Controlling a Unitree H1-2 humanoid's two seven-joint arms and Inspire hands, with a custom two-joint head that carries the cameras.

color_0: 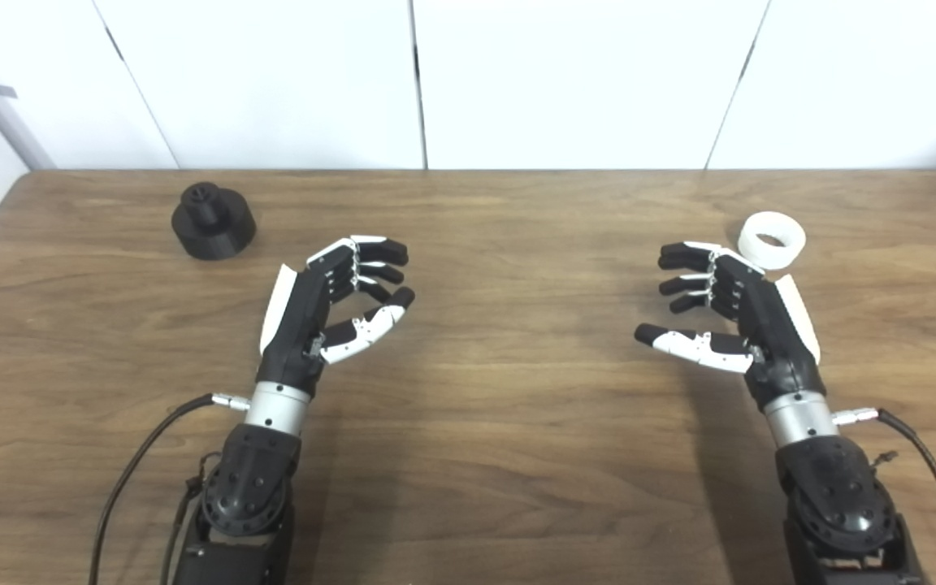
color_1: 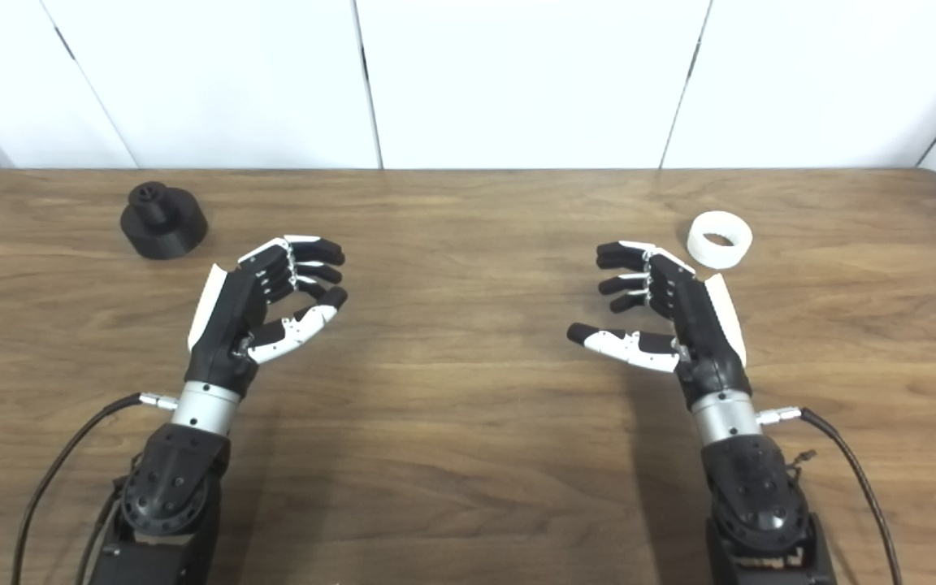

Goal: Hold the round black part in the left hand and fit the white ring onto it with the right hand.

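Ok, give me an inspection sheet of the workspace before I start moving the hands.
Surface: brown wood-grain table, no damage seen.
Job's things: round black plastic part upright at far left; white plastic ring lying flat at far right, just beyond the right hand.
Clutter: nothing seen.
Hands: left hand and right hand both open, holding nothing.
Cables: black cable at left wrist, black cable at right wrist.
Surroundings: white wall panels behind.
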